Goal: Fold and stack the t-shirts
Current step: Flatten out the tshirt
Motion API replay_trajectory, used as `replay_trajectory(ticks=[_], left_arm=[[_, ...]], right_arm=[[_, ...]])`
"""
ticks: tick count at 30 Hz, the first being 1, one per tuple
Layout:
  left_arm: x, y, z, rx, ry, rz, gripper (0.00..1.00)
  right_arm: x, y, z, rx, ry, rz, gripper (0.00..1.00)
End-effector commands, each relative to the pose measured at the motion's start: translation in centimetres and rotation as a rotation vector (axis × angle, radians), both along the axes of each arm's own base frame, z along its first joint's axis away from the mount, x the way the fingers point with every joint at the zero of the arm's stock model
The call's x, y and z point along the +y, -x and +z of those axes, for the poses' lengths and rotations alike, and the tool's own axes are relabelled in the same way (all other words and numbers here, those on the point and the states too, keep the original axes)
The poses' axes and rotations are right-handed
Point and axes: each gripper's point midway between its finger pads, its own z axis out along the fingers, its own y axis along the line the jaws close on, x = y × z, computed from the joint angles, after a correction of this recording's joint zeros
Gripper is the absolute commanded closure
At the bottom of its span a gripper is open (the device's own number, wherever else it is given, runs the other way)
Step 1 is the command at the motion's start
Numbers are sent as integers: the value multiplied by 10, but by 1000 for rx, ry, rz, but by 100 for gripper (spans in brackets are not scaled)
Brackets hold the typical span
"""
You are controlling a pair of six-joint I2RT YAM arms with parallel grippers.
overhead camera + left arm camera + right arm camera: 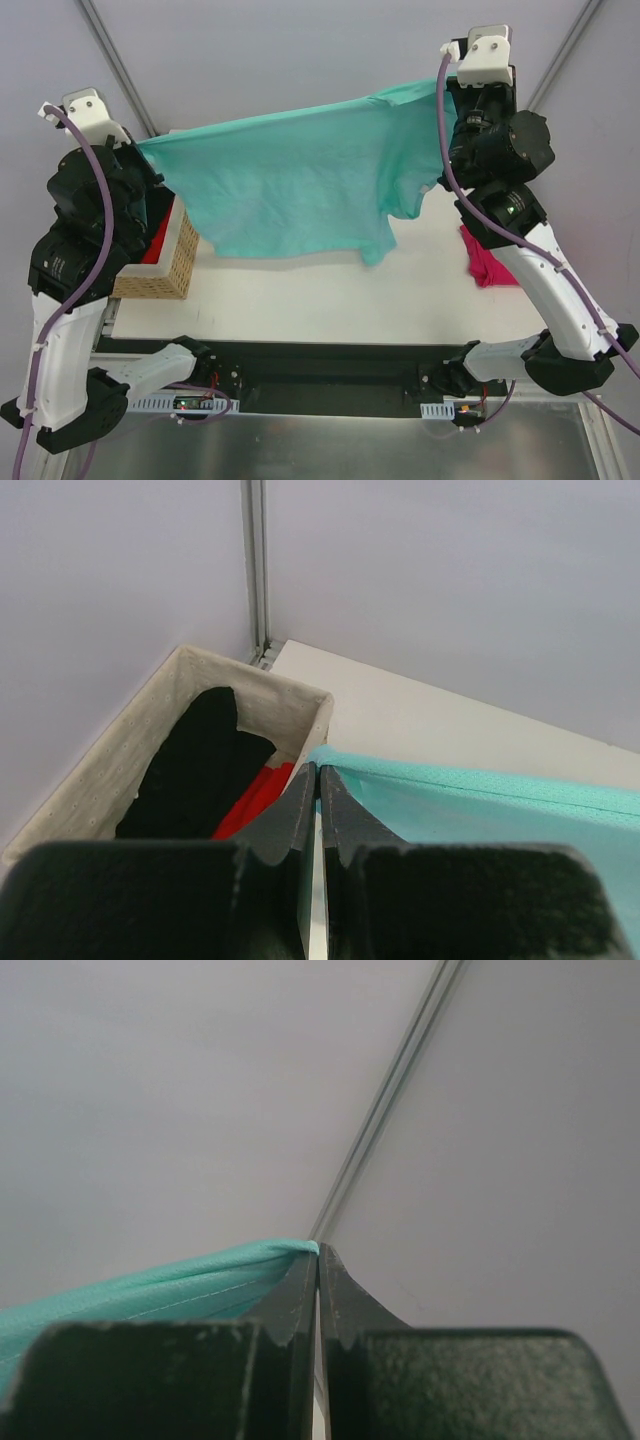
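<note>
A teal-mint t-shirt [300, 180] hangs stretched in the air between both arms, its lower edge drooping toward the white table [330, 290]. My left gripper [320, 772] is shut on the shirt's left corner [480, 800]. At the upper right my right gripper [319, 1252] is shut on the other corner [170, 1295], raised high against the wall. In the top view the jaws of both are hidden behind the wrists and the cloth. A magenta-pink t-shirt [485, 262] lies crumpled on the table, partly behind the right arm.
A woven basket [165, 262] with a pale liner [120, 750] stands at the table's left edge, holding black cloth [195, 765] and red cloth [255, 800]. A grey wall with a vertical rail [258, 570] is close behind.
</note>
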Motion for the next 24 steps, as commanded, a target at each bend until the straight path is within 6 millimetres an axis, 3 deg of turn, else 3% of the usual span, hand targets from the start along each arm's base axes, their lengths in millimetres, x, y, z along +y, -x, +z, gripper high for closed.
replay_trajectory(ticks=[1, 11, 24], left_arm=[[33, 23, 9, -21, -38, 141, 100], [33, 27, -16, 42, -30, 139, 100], [34, 32, -32, 81, -30, 139, 100]], right_arm=[[-44, 36, 23, -77, -116, -109, 99], [-43, 38, 8, -41, -112, -145, 99], [-47, 43, -6, 0, -119, -193, 99]])
